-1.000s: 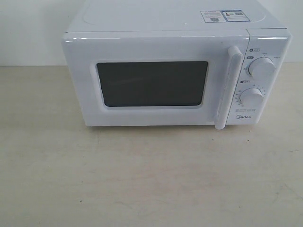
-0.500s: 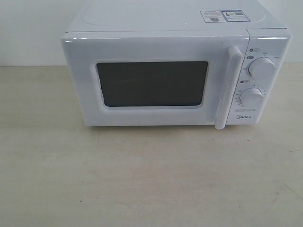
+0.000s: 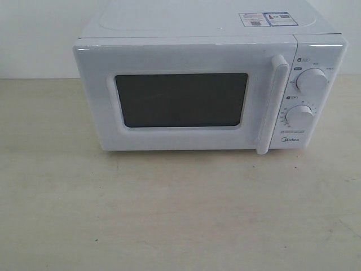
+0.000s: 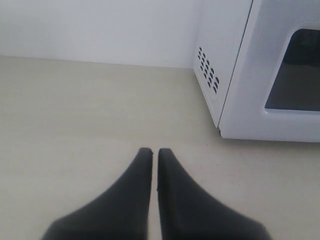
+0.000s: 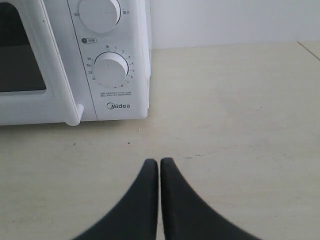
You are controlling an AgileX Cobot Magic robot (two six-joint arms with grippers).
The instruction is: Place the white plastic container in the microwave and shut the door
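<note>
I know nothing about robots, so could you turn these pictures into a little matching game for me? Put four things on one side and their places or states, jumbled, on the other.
Things:
1. door
2. stickers
3. knobs
4. left gripper

Places or states:
A. on top of the microwave
B. black jaws together, empty, above the table near the side vents
C. closed flush, with a dark window
D. just right of the handle in the exterior view

Pairs: 1-C, 2-A, 3-D, 4-B

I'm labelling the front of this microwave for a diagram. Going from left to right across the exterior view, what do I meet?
Dark window → bar handle → control panel.
</note>
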